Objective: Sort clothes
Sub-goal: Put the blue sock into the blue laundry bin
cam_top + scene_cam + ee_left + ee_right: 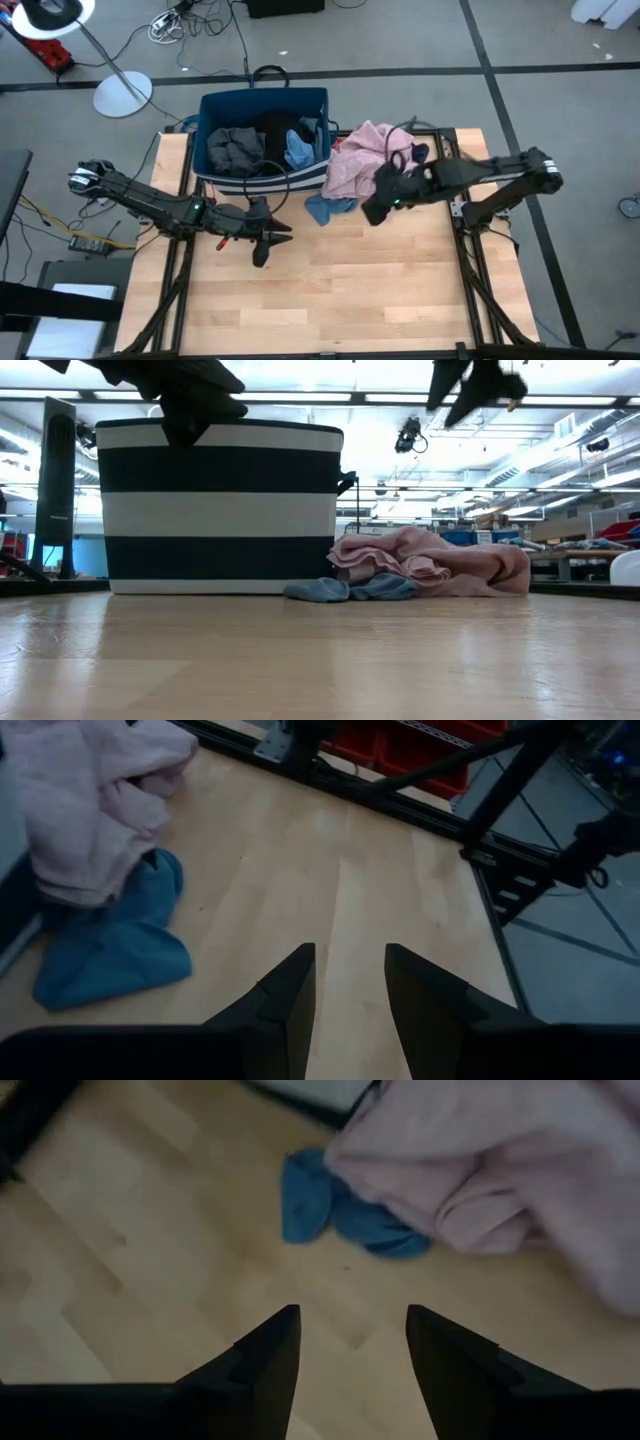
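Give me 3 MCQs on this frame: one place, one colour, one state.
1. Where does the pink garment lie?
A. inside the bin
B. on the table right of the bin
C. on the floor

2. What colour is the small cloth at the pink garment's edge?
A. blue
B. yellow
C. white

3. How is the right gripper?
A. shut on the pink garment
B. shut on the bin's handle
C. open, holding nothing

Answers:
1 B: the high view shows it on the wood beside the bin.
2 A: both wrist views show it blue.
3 C: its fingers stand apart over bare table.
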